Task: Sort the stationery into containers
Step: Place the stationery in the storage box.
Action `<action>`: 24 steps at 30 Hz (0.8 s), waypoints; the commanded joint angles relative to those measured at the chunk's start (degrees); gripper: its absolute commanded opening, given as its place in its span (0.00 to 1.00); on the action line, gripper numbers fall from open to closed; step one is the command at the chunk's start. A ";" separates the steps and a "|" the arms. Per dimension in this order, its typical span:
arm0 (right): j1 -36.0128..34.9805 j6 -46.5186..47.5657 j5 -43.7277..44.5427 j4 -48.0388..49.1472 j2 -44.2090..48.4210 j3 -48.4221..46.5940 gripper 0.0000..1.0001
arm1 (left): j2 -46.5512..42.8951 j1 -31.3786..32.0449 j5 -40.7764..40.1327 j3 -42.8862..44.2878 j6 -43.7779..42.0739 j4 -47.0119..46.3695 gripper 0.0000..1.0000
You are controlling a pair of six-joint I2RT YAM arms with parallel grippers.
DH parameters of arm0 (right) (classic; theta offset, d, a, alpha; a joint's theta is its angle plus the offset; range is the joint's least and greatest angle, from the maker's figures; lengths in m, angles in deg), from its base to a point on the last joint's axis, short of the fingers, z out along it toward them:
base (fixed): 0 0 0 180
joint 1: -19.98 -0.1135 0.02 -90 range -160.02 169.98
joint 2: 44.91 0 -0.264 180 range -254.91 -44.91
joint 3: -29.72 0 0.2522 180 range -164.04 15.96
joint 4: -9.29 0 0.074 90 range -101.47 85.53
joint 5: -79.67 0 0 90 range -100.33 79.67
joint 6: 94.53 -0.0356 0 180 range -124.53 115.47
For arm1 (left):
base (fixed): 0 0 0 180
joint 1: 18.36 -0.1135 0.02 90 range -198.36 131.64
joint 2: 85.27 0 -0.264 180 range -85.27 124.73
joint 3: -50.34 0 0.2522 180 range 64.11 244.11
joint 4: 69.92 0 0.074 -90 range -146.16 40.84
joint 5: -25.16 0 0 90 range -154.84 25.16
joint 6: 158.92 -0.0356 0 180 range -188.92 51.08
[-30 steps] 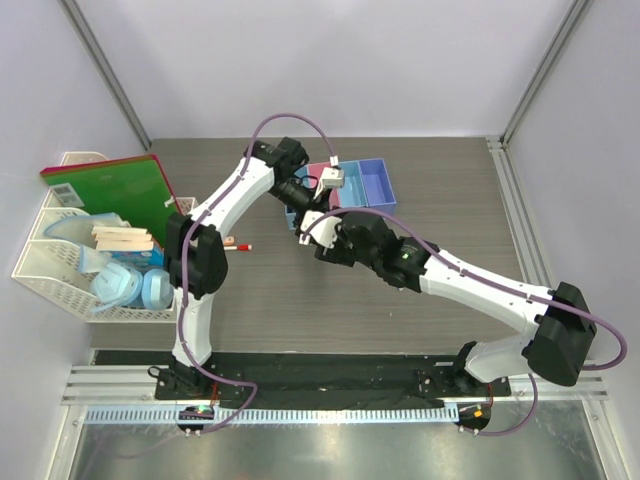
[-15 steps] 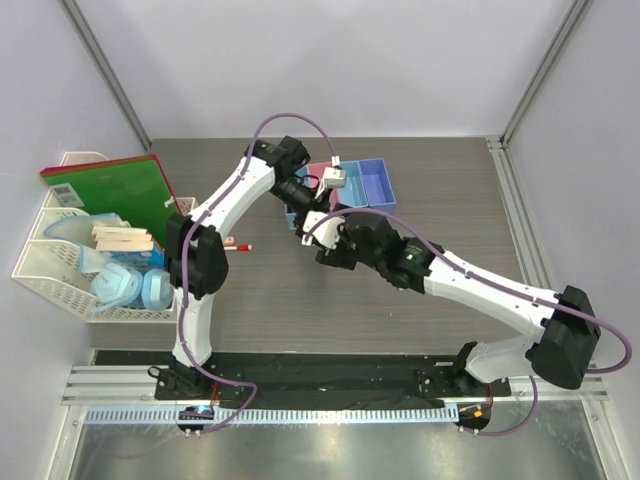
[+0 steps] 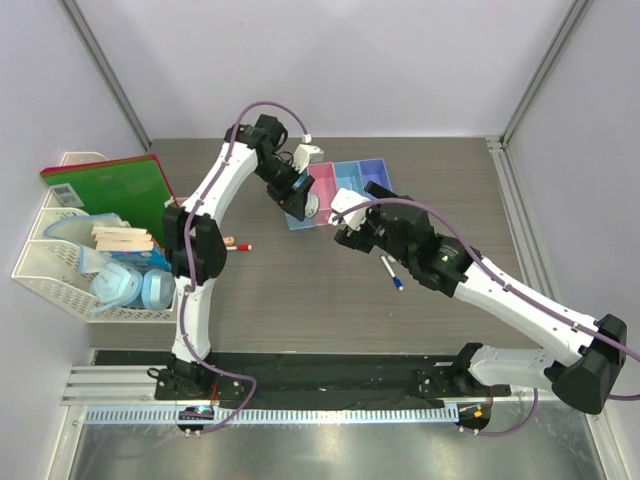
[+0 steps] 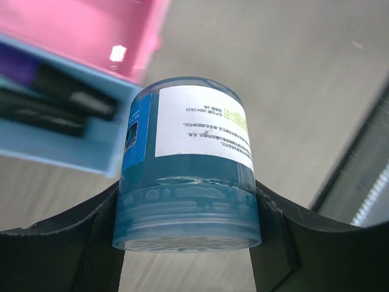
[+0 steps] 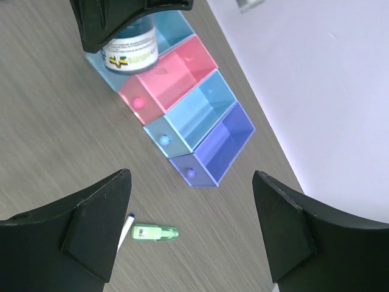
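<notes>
1. One round blue jar [image 4: 188,176] with a white label hung over the near end of a row of four joined translucent plastic bins [image 5: 194,112]. It was above where the end light blue bin [image 4: 73,146] met the pink bin [image 5: 170,73]. Whether it touched a rim could not be told.
2. Its long axis ran in line with the fingers that held it and leaned rather than standing plumb. The ribbed lid end faced the wrist, and the base pointed away and down toward the bins.
3. The left gripper [image 4: 188,210] was clamped on the lid end, one finger on each side, its jaws spread fairly wide by the jar's girth. Gripping there likely left the base free to enter a bin first.
4. Two short black highlighters [image 4: 55,109] lay lengthwise in the end light blue bin, so the empty pink bin beside it looked the likelier home for the jar.
5. The right gripper [image 5: 191,188] hovered above the grey wood-grain table [image 5: 55,140] near the purple-blue end of the row. Its jaws were wide with nothing between them, probably readied for a next pick.
6. Below it a tiny green-white bottle [image 5: 155,232] lay on its side, with a white marker [image 3: 388,268] with a blue cap just beside it.
</notes>
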 commanded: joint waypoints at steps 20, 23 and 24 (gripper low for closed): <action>3.73 1.43 4.02 7.58 3.04 7.25 0.85 | 7.89 7.96 -30.98 13.86 12.85 -22.31 0.00; 3.99 1.35 4.03 7.49 3.75 7.86 0.85 | 10.36 8.49 -33.61 15.36 10.74 -21.96 0.00; 4.17 1.26 3.94 7.49 4.01 8.21 0.85 | 10.88 8.58 -34.15 15.36 10.20 -22.05 0.00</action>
